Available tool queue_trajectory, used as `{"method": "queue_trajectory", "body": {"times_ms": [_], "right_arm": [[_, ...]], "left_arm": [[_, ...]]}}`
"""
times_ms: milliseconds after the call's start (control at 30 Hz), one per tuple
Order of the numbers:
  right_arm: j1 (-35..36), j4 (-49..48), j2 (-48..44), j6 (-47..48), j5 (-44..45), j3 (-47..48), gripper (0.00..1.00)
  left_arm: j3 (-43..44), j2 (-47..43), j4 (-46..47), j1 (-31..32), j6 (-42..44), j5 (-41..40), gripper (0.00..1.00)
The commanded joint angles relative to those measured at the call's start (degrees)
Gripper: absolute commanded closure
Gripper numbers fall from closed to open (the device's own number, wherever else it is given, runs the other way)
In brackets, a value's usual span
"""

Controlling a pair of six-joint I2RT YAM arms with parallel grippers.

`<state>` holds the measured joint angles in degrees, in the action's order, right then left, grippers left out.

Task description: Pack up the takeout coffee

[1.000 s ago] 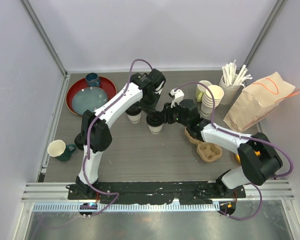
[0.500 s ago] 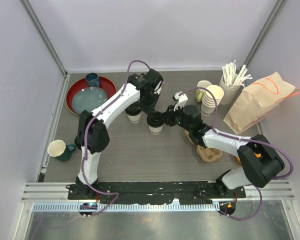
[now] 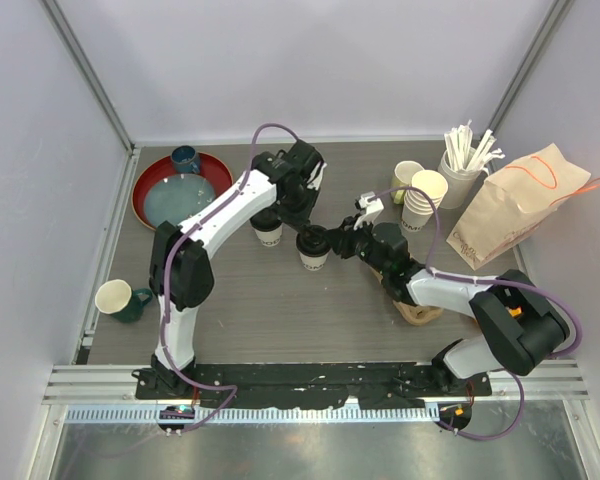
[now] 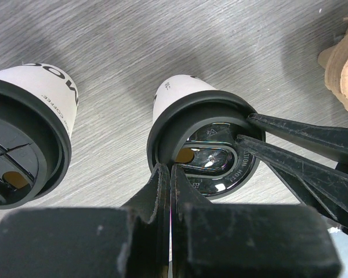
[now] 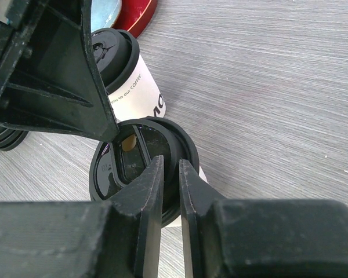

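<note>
Two cream-white takeout coffee cups with black lids stand mid-table: the near cup (image 3: 313,248) and the far cup (image 3: 268,232). In the left wrist view the near cup (image 4: 204,142) is central and the far cup (image 4: 24,139) is at the left. My left gripper (image 4: 168,171) is shut, with its tips touching the near cup's lid rim by the sip hole. My right gripper (image 5: 170,168) is shut on the opposite rim of that lid (image 5: 140,165), one finger inside and one outside. The far cup (image 5: 127,69) stands just behind it. Both grippers show from above, left (image 3: 302,218) and right (image 3: 334,242).
A brown cardboard cup carrier (image 3: 417,305) lies under my right arm. A kraft paper bag (image 3: 515,205), a straw holder (image 3: 462,160), a stack of bare cups (image 3: 423,200) and a yellow-green mug (image 3: 405,180) stand back right. A red tray (image 3: 180,190) is back left; a green mug (image 3: 120,298) is at the left.
My right gripper has closed on the near cup's lid rim. My left arm has hardly moved. Both cups stand where they were.
</note>
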<state>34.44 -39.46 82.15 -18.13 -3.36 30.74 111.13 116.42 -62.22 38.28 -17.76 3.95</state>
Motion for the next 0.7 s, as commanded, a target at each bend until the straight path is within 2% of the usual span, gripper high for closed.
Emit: {"method": "queue_trajectory", "body": {"times_ms": [0,267,467,667], "right_arm": [[0.2,16.2,4.1,1.3,1.9,-5.3,0.81],[0.2,17.0,2.2,1.3,2.3,-4.8,0.81],[0.4,17.3,1.6,1.2,2.0,-4.2,0.81],[1.0,17.4,1.1,1.2,2.4,-3.8,0.8]], "left_arm": [[-5.4,3.7,0.9,-1.9,-0.6,1.8,1.0],[-15.4,2.4,6.6,-3.4,-0.6,4.1,1.0],[-23.1,0.9,11.5,-3.1,0.0,2.8,1.0],[-26.2,0.0,14.6,-3.0,0.6,0.6,1.0]]}}
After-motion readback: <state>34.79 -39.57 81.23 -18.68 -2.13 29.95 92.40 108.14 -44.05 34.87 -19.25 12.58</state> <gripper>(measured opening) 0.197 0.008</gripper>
